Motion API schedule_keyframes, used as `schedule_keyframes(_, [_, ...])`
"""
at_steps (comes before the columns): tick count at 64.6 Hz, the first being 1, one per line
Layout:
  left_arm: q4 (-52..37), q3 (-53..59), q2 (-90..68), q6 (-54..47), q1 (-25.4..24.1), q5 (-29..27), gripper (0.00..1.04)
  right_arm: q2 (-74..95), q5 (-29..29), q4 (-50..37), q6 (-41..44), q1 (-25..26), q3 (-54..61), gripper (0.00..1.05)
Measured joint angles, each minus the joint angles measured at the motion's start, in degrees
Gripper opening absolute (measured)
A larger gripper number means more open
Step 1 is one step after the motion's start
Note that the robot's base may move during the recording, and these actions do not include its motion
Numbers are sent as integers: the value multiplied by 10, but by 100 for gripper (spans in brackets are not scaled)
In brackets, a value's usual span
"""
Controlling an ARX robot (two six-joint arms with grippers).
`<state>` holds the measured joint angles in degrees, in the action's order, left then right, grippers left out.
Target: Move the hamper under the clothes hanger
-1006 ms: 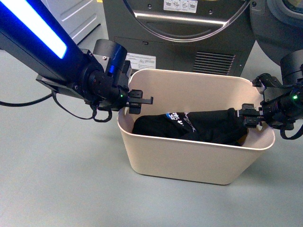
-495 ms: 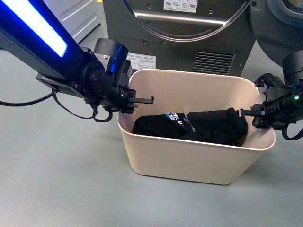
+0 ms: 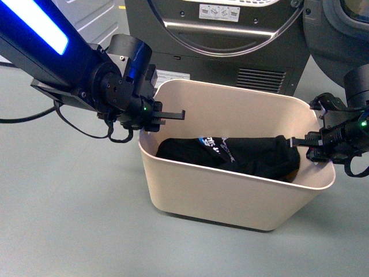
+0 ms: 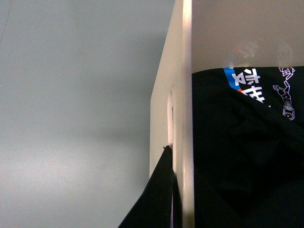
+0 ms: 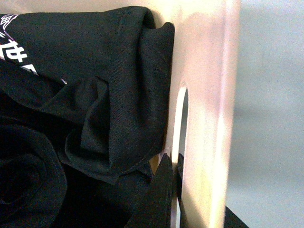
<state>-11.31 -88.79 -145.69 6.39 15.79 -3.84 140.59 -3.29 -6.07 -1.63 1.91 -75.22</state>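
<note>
Partly hidden by the walls of the hamper [image 3: 230, 190], the jaws of the left gripper [image 3: 166, 117] and right gripper [image 3: 305, 144] clench its opposite end rims at the slot handles. Inside lies black clothing [image 3: 242, 154]. Grey floor [image 3: 69, 219] spreads beneath; a dark dryer [image 3: 230, 40], cropped above, stands just behind.

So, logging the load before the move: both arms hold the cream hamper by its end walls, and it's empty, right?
Not empty: the front view shows a black printed garment lying in the hamper. The rest holds: the left gripper and right gripper each clamp an end wall.
</note>
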Motion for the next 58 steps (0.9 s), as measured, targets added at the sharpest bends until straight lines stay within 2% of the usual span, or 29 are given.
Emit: schedule_keyframes(58, [-3, 14, 18, -4, 1, -5, 4, -37, 0, -10, 2, 0, 28, 3])
